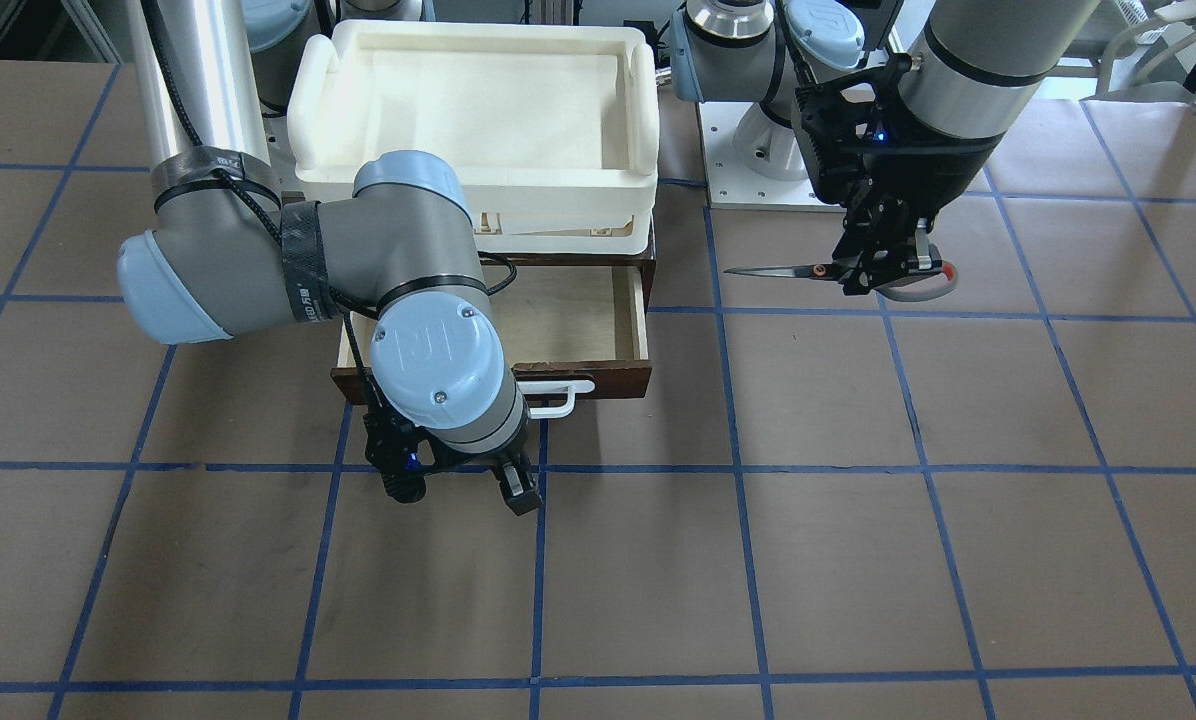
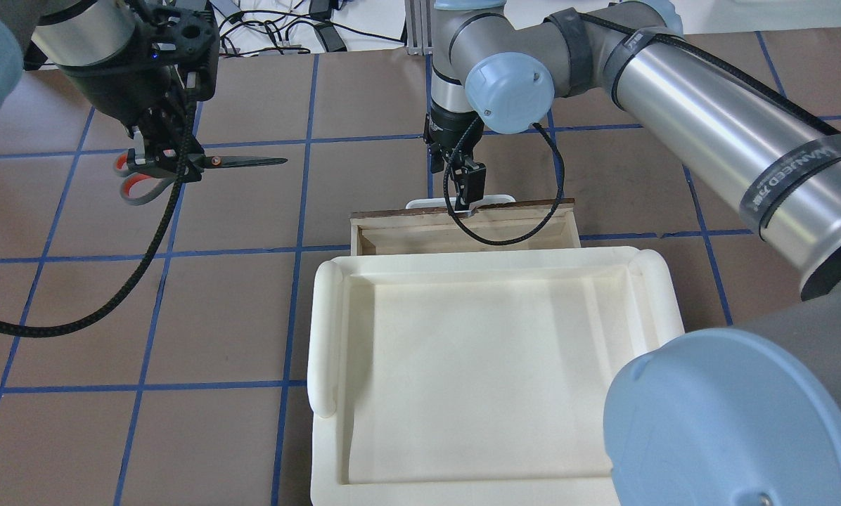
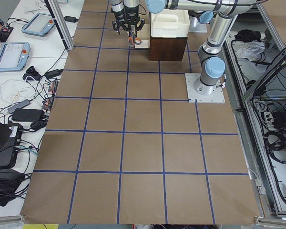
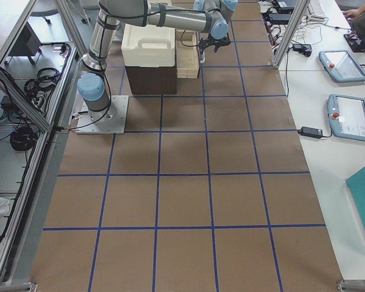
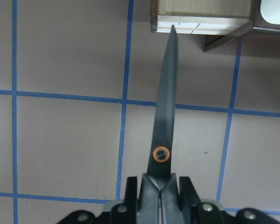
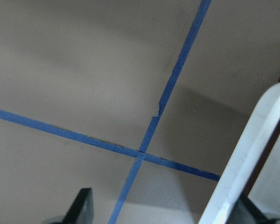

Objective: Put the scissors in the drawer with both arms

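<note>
My left gripper (image 1: 883, 265) is shut on the scissors (image 1: 788, 270) just behind the pivot. It holds them level over the table to the side of the drawer. The closed blades point toward the drawer, and the grey and orange-red handles stick out behind. In the left wrist view the scissors (image 5: 165, 116) point at the drawer's corner (image 5: 200, 18). The dark brown drawer (image 1: 598, 378) is pulled open and shows its pale inside. My right gripper (image 1: 458, 490) is open, with one finger behind the white handle (image 1: 558, 395). In the right wrist view the handle (image 6: 252, 154) lies beside one finger.
A white foam tray (image 2: 329, 330) sits on top of the brown cabinet, above the open drawer (image 2: 463, 235). The right arm's elbow (image 1: 428, 290) hangs over the drawer's left part in the front view. Brown tabletop with blue tape lines lies all around.
</note>
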Motion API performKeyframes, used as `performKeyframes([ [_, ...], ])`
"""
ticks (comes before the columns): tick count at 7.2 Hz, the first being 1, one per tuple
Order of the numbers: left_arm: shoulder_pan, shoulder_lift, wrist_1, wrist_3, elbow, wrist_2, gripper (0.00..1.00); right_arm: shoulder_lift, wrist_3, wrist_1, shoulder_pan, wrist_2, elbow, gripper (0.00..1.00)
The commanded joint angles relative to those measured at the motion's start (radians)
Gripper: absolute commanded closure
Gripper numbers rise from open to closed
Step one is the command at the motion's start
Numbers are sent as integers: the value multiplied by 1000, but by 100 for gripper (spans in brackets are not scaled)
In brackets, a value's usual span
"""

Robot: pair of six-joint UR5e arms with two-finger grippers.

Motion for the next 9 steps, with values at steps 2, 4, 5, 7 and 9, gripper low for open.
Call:
performKeyframes([
  [2, 0, -5, 1, 3, 0, -2, 96, 18, -1, -7, -1, 2, -21, 0],
  [4, 0, -5, 1, 3, 0, 0, 96, 35, -2, -7, -1, 1, -40, 0],
  [5, 0, -5, 1, 5, 0, 0, 96, 35, -2, -7, -3, 1, -41, 0],
  [7, 0, -7, 1, 5, 0, -2, 96, 36, -4, -7, -6, -1, -58, 0],
  [9, 0, -7, 1, 3, 0, -5, 96, 44, -22, -7, -13, -1, -64, 0],
])
